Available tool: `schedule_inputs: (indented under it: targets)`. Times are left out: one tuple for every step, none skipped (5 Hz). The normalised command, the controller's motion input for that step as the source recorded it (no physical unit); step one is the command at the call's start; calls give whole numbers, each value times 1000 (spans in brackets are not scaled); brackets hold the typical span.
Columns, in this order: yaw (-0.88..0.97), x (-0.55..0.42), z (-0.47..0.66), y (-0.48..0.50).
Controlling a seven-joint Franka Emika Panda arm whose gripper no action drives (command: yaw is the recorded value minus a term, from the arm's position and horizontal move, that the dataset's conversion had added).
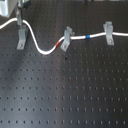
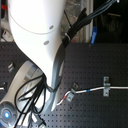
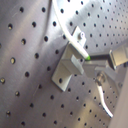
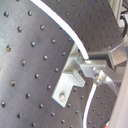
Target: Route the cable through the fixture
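The white cable [image 1: 44, 51] comes in from the first exterior view's left, passes the top of the fixture [image 1: 21, 38], sags, then climbs through the slanted middle clip [image 1: 66, 37] and the two-pronged clip [image 1: 107, 32]. Its red band [image 1: 62, 45] sits by the middle clip and its blue band [image 1: 87, 37] lies between the two right-hand clips. My gripper [image 1: 19, 20] hangs just above the fixture. In both wrist views the cable [image 3: 70, 35] [image 4: 75, 40] runs over the hooked top of the fixture [image 3: 67, 70] [image 4: 70, 80] and into my gripper [image 3: 95, 67] [image 4: 97, 67], which looks shut on it.
Everything stands on a dark perforated breadboard [image 1: 65, 95]. In the second exterior view the white arm [image 2: 40, 35] and its black hoses hide the fixture, while the middle clip [image 2: 72, 94] and the two-pronged clip [image 2: 106, 85] show at the second exterior view's right.
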Motion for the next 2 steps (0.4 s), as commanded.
schedule_inputs:
  targets:
    - [0, -305, 195, 58]
    - [0, -260, 217, 152]
